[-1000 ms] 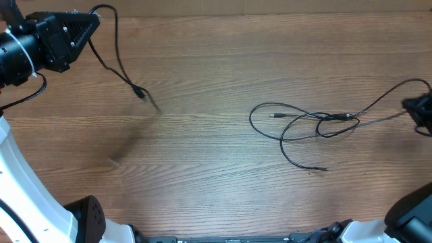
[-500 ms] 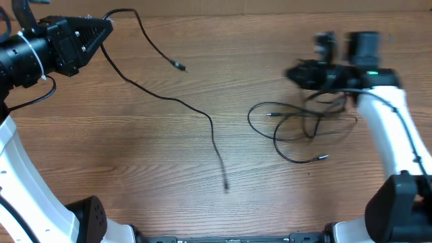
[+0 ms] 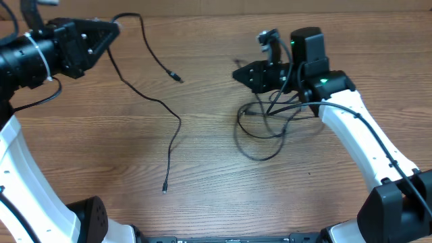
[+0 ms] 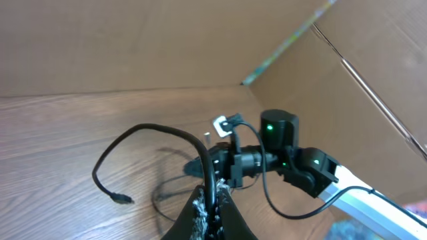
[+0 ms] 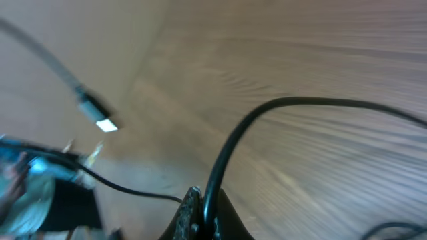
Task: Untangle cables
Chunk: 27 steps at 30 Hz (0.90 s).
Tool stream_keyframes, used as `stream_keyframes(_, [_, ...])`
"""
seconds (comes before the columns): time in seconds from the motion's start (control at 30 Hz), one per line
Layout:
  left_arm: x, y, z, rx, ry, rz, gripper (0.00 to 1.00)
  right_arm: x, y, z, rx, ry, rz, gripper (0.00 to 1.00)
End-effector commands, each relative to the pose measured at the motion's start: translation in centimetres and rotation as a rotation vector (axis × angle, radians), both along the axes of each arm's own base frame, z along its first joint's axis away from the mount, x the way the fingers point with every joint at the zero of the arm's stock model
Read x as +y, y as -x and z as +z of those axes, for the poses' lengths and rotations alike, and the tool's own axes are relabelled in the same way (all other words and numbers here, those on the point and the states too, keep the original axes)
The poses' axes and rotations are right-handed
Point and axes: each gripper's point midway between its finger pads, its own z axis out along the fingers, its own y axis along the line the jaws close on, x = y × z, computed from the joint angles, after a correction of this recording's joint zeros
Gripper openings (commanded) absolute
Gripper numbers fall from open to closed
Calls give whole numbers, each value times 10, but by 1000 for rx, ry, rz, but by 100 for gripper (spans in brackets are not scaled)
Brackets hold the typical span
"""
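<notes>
Thin black cables (image 3: 202,115) in two lots on the brown wooden worktop (image 3: 88,155). On the left, one long cable (image 3: 145,96), pinched somewhere along its length by the left gripper (image 3: 116,27), jaws squeezed tight on it. Up from that grip, a loop over the top and down to a small plug (image 3: 177,78) out past the gripper. Down from the same grip, a wavy line across the wood, with a bend, ending in a second plug (image 3: 164,192) nearer the front edge. Same long cable (image 4: 143,131) in the left wrist view, curving away from the left gripper (image 4: 208,203) in a big arch, the small plug (image 4: 121,198) at its tip. On the right, well apart from the long cable, a messy bunch (image 3: 260,135) of loops lying over each other on the wood. Just above the bunch, the right gripper (image 3: 239,73), pointing toward the left side. In the blurry right wrist view, the right gripper (image 5: 199,203) shut tight on one black strand of the bunch (image 5: 267,110), bent up and off to the side. Behind it all, a plain cardboard wall (image 4: 133,40).
</notes>
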Motion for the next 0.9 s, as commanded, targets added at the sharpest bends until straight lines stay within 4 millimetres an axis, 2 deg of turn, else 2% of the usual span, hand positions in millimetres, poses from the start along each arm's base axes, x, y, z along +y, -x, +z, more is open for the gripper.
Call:
stream_keyframes(0.0, [-13, 7, 7, -48, -17, -51, 4, 23, 16, 17, -12, -48, 82, 4])
stream_keyframes(0.03, [-14, 7, 6, -45, -18, -56, 4, 23, 15, 15, -9, -34, 72, 25])
stream_keyframes(0.07, [-16, 6, 6, -42, -17, -61, 4, 20, 12, 10, -4, -11, 46, 87])
stream_keyframes(0.1, [-16, 6, 5, -40, -16, -63, 4, 18, 10, 6, 1, 9, 25, 100])
stream_keyframes(0.23, [-19, 5, 4, -37, -13, -74, 4, 13, 7, 2, 5, 36, -5, 100])
stream_keyframes(0.4, [-26, 7, 4, -37, -13, -96, 4, 19, 9, 11, -36, 0, 44, 100])
stream_keyframes(0.47, [-29, 8, 4, -36, -13, -108, 4, 27, 15, 23, -96, -47, 121, 100])
stream_keyframes(0.57, [-35, 11, 3, -45, -24, -133, 4, 40, 25, 52, -191, -163, 246, 100])
stream_keyframes(0.7, [-45, 12, -7, -3, -36, -155, 4, 49, 55, 93, -331, -329, 475, 100])
stream_keyframes(0.87, [-71, 27, -18, 93, 1, -250, 4, 50, 68, 107, -400, -377, 563, 100])
